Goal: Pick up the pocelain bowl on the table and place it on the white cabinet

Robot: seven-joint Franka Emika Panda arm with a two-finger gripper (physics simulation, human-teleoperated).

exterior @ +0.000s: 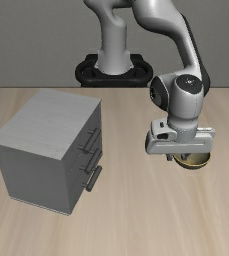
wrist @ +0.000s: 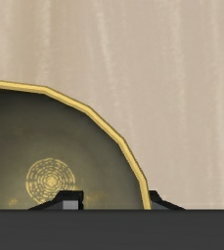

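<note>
Two fingers (wrist: 72, 202): they stand apart, one inside the porcelain bowl (wrist: 55, 146) and one just outside its gold rim, with the wall between them; the inner one is not touching the wall, so nothing is held yet
Gripper (exterior: 180, 152): low over the bowl, pointing down
Bowl place: on the table (exterior: 186, 225), toward the exterior view's right, well apart from the white cabinet (exterior: 48, 125)
Risk of slip: the hold would be on one thin, curved wall only; I judge the bowl may tilt or slide out when lifted
Risk of push: if one finger meets the wall first, the bowl may be shoved across the smooth wood
Risk at cabinet: a low carry could knock the bowl against the cabinet's top edge
Surface: pale wood planks, flat
Room: plain grey wall behind the table's far edge
</note>
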